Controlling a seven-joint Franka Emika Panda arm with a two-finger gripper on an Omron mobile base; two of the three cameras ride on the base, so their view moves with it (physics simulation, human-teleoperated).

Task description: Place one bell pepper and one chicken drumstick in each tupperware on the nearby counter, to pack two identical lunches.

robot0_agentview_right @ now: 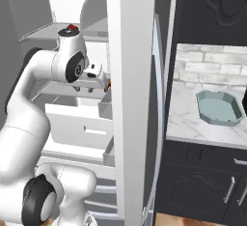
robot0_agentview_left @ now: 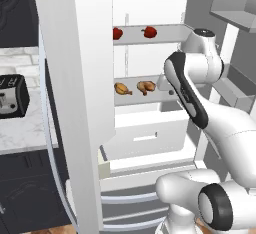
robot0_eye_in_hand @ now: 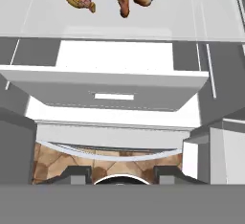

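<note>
Left base view: both peppers [robot0_agentview_left: 149, 32] and drumsticks [robot0_agentview_left: 146, 86] sit in the fridge, teal tub [robot0_agentview_right: 220, 108] out of view; gripper [robot0_agentview_right: 89, 89] jaws unclear.

Two red peppers [robot0_agentview_left: 149, 32] on upper fridge shelf — two drumsticks [robot0_agentview_left: 146, 87] below; teal tupperware [robot0_agentview_right: 220, 108] on counter [robot0_agentview_right: 185, 119].

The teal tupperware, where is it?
The pale teal tupperware sits on the marble counter in the right base view, to the right of the open fridge door, with nothing inside it.
</note>
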